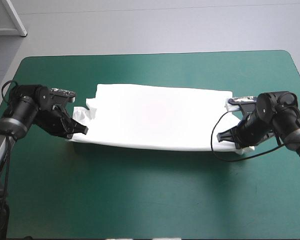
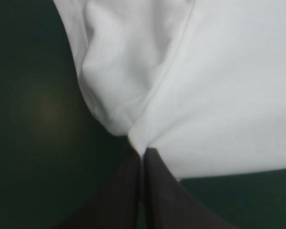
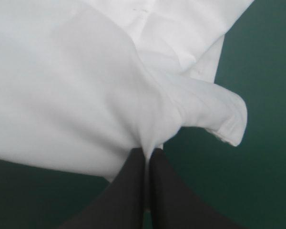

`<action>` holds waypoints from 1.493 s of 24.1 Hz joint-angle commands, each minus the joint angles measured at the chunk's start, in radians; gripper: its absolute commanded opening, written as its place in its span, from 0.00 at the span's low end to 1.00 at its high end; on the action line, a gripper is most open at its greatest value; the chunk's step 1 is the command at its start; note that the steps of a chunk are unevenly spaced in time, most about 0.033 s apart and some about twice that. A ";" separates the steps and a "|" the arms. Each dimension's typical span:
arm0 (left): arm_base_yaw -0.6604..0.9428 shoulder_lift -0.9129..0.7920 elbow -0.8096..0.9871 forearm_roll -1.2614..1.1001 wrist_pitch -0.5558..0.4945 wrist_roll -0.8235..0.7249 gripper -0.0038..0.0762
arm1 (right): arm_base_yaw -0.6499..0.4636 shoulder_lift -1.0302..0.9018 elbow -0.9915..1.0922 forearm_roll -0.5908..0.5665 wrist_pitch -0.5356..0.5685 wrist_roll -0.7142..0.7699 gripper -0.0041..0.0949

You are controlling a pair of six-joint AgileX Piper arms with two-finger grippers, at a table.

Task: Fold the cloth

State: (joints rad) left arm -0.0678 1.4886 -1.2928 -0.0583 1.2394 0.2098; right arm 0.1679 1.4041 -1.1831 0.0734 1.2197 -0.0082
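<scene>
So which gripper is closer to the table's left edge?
Left. The left gripper, shut on the T-shirt at its left end, sits nearer that edge of the table. The right gripper, shut on the T-shirt's right end, is over toward the opposite edge.

Soft, matt white cloth in the T-shirt (image 1: 155,117), smooth with gentle creases and stitched seams. Matt teal-green worktop cover (image 1: 150,200), faintly sheened. Smooth, dull black fingers on left pincer (image 2: 142,153) and right pincer (image 3: 147,152), plastic-like.
</scene>
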 commanded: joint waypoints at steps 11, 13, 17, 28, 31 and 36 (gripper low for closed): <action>-0.004 -0.139 0.343 -0.019 0.015 0.033 0.13 | -0.004 -0.066 0.230 0.175 -0.015 -0.117 0.27; -0.004 -0.139 0.352 -0.046 -0.015 0.033 0.23 | -0.004 -0.066 0.237 0.173 -0.036 -0.117 0.46; -0.004 -0.139 0.350 -0.025 -0.056 -0.010 0.56 | -0.004 -0.068 0.217 0.130 -0.128 -0.123 0.72; 0.031 -0.170 -0.024 0.206 -0.046 -0.161 0.58 | -0.004 -0.160 0.033 -0.098 -0.070 -0.056 0.72; 0.128 -0.168 0.027 0.105 -0.125 -0.130 0.58 | -0.004 -0.179 0.033 -0.081 -0.058 -0.056 0.72; 0.216 -0.154 0.134 -0.038 -0.249 -0.053 0.58 | -0.004 -0.204 0.033 -0.073 -0.035 -0.056 0.72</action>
State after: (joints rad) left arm 0.1235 1.3524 -1.1791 -0.0233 1.0838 0.1294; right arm 0.1679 1.2400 -1.1186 0.0000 1.1899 -0.0631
